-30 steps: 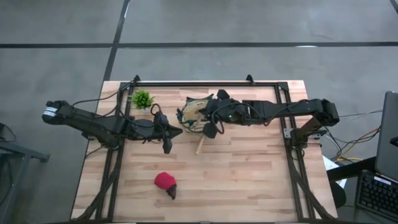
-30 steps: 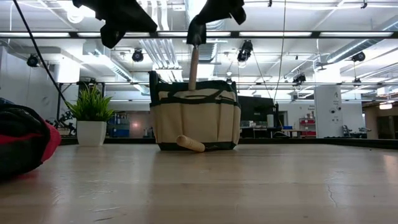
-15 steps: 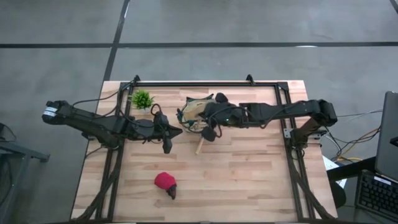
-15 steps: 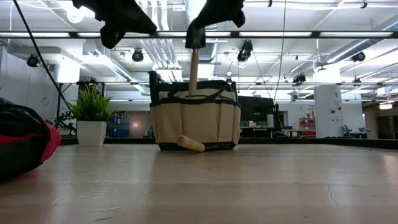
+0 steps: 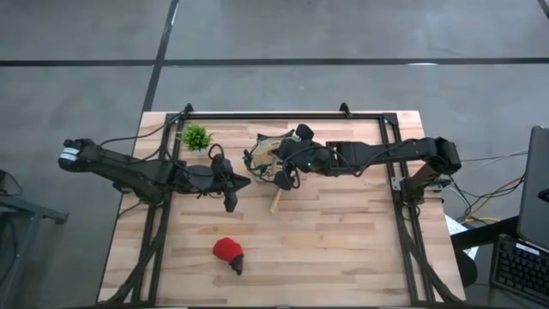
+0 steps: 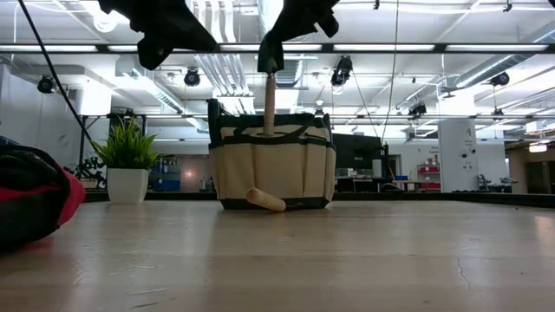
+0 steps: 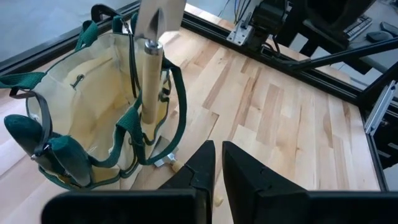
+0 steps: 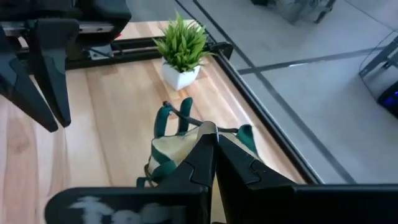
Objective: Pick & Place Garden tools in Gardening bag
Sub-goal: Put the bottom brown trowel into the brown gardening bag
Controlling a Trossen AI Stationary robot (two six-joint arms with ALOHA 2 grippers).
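1. My right gripper point(image 5: 283, 178) is over the gardening bag point(image 5: 268, 156), jaws pinched on a trowel point(image 7: 151, 59) by its metal end, wooden handle hanging down.
2. In the low view the trowel's handle point(image 6: 269, 104) is upright, lower end dipped into the bag's point(image 6: 273, 165) open top.
3. In the left wrist view the same handle sits inside the bag mouth, between the green straps point(image 7: 134, 121).
4. My left gripper point(image 5: 230, 196) hovers just left of the bag, above the desk point(image 5: 343, 249). Jaws nearly together, thin gap, holding nothing point(image 7: 217, 168).
5. Second trowel point(image 5: 276, 201) lies on the desk against the bag's front; wooden handle end point(image 6: 264, 200) pokes out toward the low camera.
6. Red rounded item with a dark tip point(image 5: 228, 251) sits on the desk, well apart from the bag, toward the front edge.
7. Potted plant point(image 5: 196, 137) stands at the back left, near the bag but not touching.
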